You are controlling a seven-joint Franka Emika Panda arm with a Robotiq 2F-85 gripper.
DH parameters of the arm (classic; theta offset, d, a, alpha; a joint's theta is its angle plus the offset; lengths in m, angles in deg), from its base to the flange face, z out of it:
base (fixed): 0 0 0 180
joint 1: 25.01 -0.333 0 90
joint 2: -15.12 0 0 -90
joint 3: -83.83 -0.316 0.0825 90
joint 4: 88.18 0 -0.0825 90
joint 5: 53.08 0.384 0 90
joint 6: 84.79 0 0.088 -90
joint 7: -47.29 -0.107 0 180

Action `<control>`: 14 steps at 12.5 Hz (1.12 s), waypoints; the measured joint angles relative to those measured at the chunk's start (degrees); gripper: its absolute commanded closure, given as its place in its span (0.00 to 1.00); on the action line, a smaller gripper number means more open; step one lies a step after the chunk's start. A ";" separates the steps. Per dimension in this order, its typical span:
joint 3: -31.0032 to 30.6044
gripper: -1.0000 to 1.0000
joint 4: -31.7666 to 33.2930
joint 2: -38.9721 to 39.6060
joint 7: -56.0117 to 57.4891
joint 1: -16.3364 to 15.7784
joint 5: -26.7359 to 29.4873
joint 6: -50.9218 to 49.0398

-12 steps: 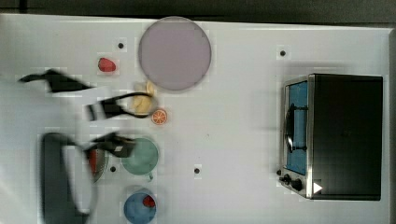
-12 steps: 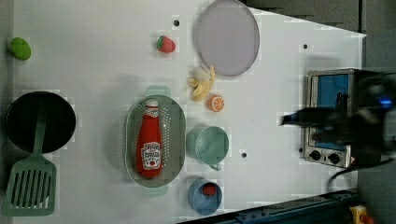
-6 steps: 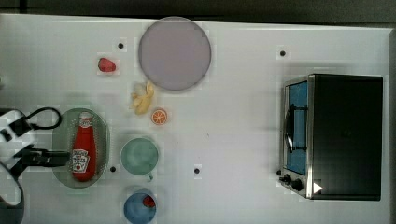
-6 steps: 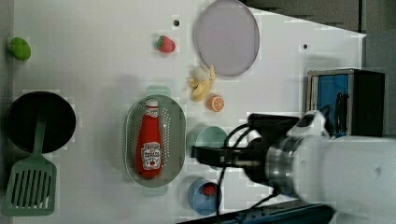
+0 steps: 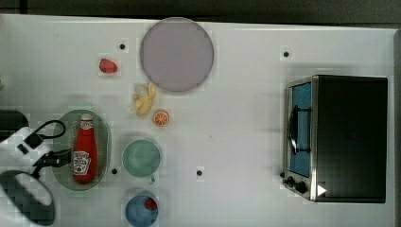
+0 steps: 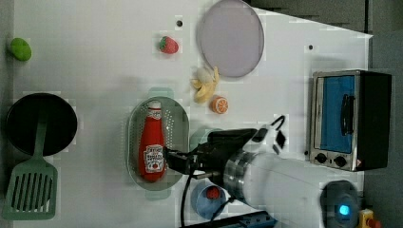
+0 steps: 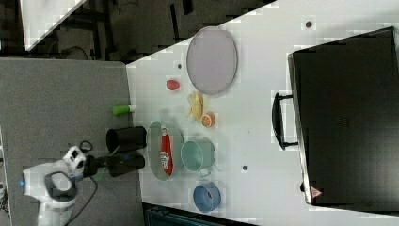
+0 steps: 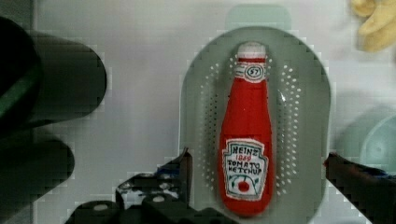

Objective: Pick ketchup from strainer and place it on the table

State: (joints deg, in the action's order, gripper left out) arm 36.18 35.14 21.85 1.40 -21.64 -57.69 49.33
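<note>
The ketchup (image 8: 246, 140) lies flat in the strainer (image 8: 308, 93) on the table (image 5: 236, 142), cap toward the strawberry (image 5: 108, 65) in the top view. The gripper (image 8: 257, 172) hangs above it with fingers (image 8: 184, 168) spread wide, one to each side of the strainer's rim, touching nothing. Beside the strainer stands a green cup (image 5: 141, 158), nothing visible in it; the blue bowl (image 5: 139, 213) holds a small red piece; the grey-lilac plate (image 5: 176, 54) lies bare

White Panda arm reached above the strainer (image 8: 256, 116), gripper (image 8: 257, 172) spread wide, fingers (image 8: 180, 172) flanking the strainer's sides
</note>
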 measured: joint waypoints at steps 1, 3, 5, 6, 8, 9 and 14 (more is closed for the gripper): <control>0.03 0.00 1.90 2.11 -0.66 -0.01 -1.64 3.50; 0.25 0.00 4.48 7.22 -2.80 -0.06 -3.10 8.64; 0.45 0.00 6.71 12.65 -4.87 -0.05 -4.56 12.06; 0.59 0.00 7.72 14.87 -5.76 0.01 -5.55 13.18; 1.20 0.00 8.06 19.18 -8.18 -0.04 -9.04 13.34; 1.57 0.00 8.06 20.79 -9.41 -0.14 -12.55 14.18; 5.32 0.00 5.26 26.76 -13.64 -3.05 -20.51 17.32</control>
State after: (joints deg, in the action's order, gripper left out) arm 41.50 40.40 48.61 -12.24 -24.68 -78.20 66.65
